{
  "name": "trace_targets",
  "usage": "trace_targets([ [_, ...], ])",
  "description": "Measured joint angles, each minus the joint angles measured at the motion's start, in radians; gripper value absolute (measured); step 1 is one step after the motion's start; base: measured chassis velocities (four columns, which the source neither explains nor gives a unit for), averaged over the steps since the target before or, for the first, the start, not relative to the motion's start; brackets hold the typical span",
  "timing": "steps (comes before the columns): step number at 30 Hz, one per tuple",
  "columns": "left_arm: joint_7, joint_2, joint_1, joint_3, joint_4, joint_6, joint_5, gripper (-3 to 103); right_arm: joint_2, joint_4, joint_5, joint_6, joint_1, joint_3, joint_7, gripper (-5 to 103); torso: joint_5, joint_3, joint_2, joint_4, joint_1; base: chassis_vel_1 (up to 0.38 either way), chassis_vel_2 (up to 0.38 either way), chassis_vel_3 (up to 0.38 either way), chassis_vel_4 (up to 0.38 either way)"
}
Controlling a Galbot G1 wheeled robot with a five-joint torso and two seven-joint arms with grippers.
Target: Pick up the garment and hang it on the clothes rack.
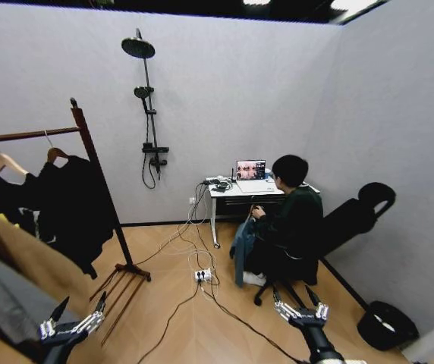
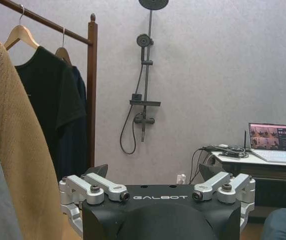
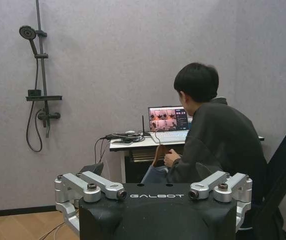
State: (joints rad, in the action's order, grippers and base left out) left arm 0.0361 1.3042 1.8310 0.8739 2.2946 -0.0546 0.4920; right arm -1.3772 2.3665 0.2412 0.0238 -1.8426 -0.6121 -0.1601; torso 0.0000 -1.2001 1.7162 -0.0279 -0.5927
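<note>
The black garment [image 1: 69, 208] hangs on a light wooden hanger [image 1: 56, 154] from the rail of the clothes rack [image 1: 99, 186], at the left of the head view, just beside the rack's right-hand post. The rack's left end is cut off by the frame edge, and its bottom shelf is only partly visible behind the left claw. In the left wrist view the same garment [image 2: 50, 107] hangs beside a second dark item whose shape cannot be made out, and a tan coat [image 2: 13, 150] overlaps its lower part. A grey fabric [image 1: 1, 299] crosses the lower left of the head view, cut off by the frame.

The left claw [image 1: 75, 312] hovers low, in front of the rack's foot, fingers spread, holding nothing. The right claw [image 1: 300, 302] hovers low on the right, also spread and empty, well apart from the rack.

A shower fitting [image 1: 147, 106] is mounted on the back wall.
</note>
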Motion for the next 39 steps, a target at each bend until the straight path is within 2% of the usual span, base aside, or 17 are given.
trace_targets([
  [3, 0.001, 0.0, 0.0, 0.0, 0.0, 0.0, 0.0, 100, 0.0, 0.0, 0.0, 0.0, 0.0, 0.0, 0.0, 100, 0.0006, 0.0, 0.0, -0.0009, 0.0, -0.063, -0.205, 0.037, 0.264],
  [9, 0.001, 0.0, 0.0, 0.0, 0.0, 0.0, 0.0, 100, 0.0, 0.0, 0.0, 0.0, 0.0, 0.0, 0.0, 100, 0.0004, 0.0, -0.001, -0.0001, -0.001, -0.082, -0.089, 0.083, 0.044],
  [16, 0.0, 0.0, 0.0, 0.0, 0.0, 0.0, 0.0, 100, 0.0, 0.0, 0.0, 0.0, 0.0, 0.0, 0.0, 100, -0.0004, 0.0, -0.001, -0.0005, -0.001, 0.021, 0.033, -0.007, -0.05],
  [29, 0.0, 0.0, 0.0, 0.0, 0.0, 0.0, 0.0, 100, 0.0, 0.0, 0.0, 0.0, 0.0, 0.0, 0.0, 100, 0.0004, 0.0, 0.0, -0.0003, 0.0, 0.047, 0.033, -0.048, -0.028],
  [36, 0.0, 0.0, 0.0, 0.0, 0.0, 0.0, 0.0, 100, 0.0, 0.0, 0.0, 0.0, 0.0, 0.0, 0.0, 100, -0.0007, 0.0, 0.0, -0.0007, 0.0, 0.132, 0.122, -0.118, -0.122],
  [39, 0.0, 0.0, 0.0, 0.0, 0.0, 0.0, 0.0, 100, 0.0, 0.0, 0.0, 0.0, 0.0, 0.0, 0.0, 100, -0.0003, 0.0, 0.0, 0.0001, 0.0, 0.068, 0.015, -0.006, -0.037],
])
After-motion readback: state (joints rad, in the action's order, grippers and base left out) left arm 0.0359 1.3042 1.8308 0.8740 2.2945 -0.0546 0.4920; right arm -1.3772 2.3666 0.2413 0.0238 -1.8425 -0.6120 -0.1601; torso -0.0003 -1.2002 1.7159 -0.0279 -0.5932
